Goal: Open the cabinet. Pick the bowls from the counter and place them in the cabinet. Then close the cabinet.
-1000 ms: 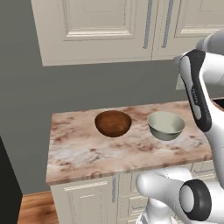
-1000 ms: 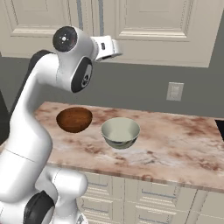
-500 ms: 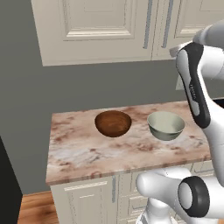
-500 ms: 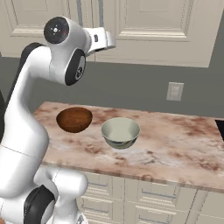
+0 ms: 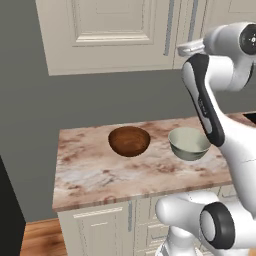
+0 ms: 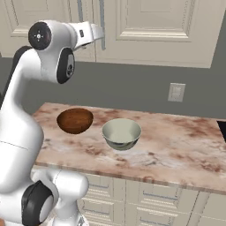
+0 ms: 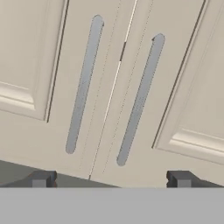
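The cabinet [image 5: 100, 35] hangs above the counter [image 5: 100, 175] with both cream doors shut. In the hand view its two grey bar handles [image 7: 85, 83] [image 7: 140, 98] stand either side of the door seam. My gripper [image 7: 111, 179] is open, close in front of the handles' lower ends, with nothing between its fingertips [image 7: 41, 179]. My hand [image 5: 189, 48] [image 6: 93, 32] is raised to the cabinet's bottom edge. On the counter sit the bowls, side by side: a reddish-brown wooden one [image 5: 129, 141] [image 6: 75, 120] and a pale grey-green one [image 5: 189, 143] [image 6: 122, 133].
A wall outlet [image 6: 176, 92] is on the grey wall behind the counter's right part. Cream base cupboards with drawers [image 6: 145, 203] stand under the counter. A dark tall surface [image 5: 7, 210] borders the wooden floor [image 5: 40, 240] at the left.
The arm has lifted the hand higher and closer to the cabinet's handles. The gripper stays open. Both bowls lie where they were.
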Robot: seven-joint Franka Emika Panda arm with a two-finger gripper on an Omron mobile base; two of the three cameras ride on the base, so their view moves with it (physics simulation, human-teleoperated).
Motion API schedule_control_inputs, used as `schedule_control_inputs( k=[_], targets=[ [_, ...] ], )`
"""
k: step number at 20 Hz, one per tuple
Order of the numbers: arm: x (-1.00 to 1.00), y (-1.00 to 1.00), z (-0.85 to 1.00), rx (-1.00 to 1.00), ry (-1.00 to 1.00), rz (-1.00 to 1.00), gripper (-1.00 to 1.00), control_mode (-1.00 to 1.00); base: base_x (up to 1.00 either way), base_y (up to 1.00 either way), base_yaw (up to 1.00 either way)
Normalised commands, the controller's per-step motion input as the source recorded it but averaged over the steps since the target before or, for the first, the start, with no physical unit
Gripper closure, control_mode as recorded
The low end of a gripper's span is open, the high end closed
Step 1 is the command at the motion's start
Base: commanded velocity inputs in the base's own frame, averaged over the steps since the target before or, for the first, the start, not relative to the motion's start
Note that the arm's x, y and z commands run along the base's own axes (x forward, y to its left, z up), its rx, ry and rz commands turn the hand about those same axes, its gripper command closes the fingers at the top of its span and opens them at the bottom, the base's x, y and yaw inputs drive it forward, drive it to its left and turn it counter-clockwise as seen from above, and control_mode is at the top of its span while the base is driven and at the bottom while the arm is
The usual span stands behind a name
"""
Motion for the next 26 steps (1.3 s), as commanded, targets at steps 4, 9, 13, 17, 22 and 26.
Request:
schedule_control_inputs(
  k=[4,9,13,17,22,26],
  targets=[
    [0.46,0.01,0.04,0.0,-0.15,-0.03,-1.0,-1.0,0.0,0.0,0.0],
    [0.19,-0.17,0.05,0.0,-0.1,-0.06,-1.0,-1.0,0.0,0.0,0.0],
    [0.14,-0.23,0.13,0.02,-0.03,-0.01,-1.0,-1.0,0.0,0.0,0.0],
    [0.27,-0.11,0.04,0.02,0.05,0.0,-1.0,-1.0,0.0,0.0,0.0],
    [0.46,-0.15,0.01,0.04,0.17,0.0,-1.0,-1.0,0.0,0.0,0.0],
    [0.53,-0.17,0.0,0.03,0.14,0.0,-1.0,-1.0,0.0,0.0,0.0]
  ],
)
